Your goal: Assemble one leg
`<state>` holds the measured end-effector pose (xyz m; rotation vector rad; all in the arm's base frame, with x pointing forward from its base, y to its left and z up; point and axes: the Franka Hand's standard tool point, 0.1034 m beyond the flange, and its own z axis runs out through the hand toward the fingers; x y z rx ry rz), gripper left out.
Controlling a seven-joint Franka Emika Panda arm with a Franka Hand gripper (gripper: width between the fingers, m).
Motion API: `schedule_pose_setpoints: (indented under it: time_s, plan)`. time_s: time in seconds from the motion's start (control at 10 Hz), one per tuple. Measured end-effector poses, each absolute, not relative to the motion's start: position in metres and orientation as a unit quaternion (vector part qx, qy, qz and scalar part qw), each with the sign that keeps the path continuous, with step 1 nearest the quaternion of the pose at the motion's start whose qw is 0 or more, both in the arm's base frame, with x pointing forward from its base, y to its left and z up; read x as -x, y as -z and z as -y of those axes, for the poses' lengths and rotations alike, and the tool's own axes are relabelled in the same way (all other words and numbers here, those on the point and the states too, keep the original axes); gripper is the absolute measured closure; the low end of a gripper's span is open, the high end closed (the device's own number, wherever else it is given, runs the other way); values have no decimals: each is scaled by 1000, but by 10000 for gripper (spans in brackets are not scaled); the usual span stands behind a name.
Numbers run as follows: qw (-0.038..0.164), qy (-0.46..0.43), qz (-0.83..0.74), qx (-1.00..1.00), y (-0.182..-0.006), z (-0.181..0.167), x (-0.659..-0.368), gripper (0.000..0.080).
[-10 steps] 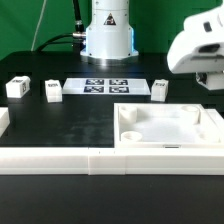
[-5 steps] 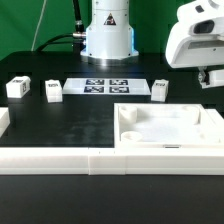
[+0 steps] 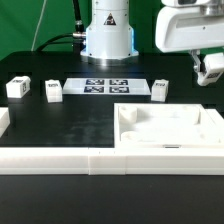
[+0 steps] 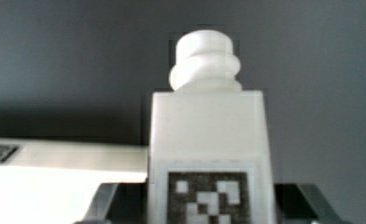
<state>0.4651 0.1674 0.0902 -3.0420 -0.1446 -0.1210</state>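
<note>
Claw (image 3: 209, 68) grips the leg (image 4: 210, 130), its tag (image 4: 208, 198) partly out of frame.

White leg (image 4: 208, 125), black-and-white square tag (image 4: 206, 198)

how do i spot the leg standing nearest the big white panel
Find the large white panel at the exterior view's right front, then look just behind its far rim, beside the marker board. The leg stands there alone on the table; the two other legs sit past the board's opposite end, and the held leg hangs in the tool above.
</note>
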Motion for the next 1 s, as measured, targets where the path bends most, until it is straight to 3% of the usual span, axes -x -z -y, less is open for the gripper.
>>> schedule_pose_setpoints:
  time_s: [0.3,0.5,0.7,1.0]
  plan:
    - [59,200,59,976,-113,-154,-486,511]
    - [62,224,65,970,-103,-157,-477,511]
    - [60,230,72,969,-104,-157,-479,511]
    - [27,247,143,958,-87,-133,-506,511]
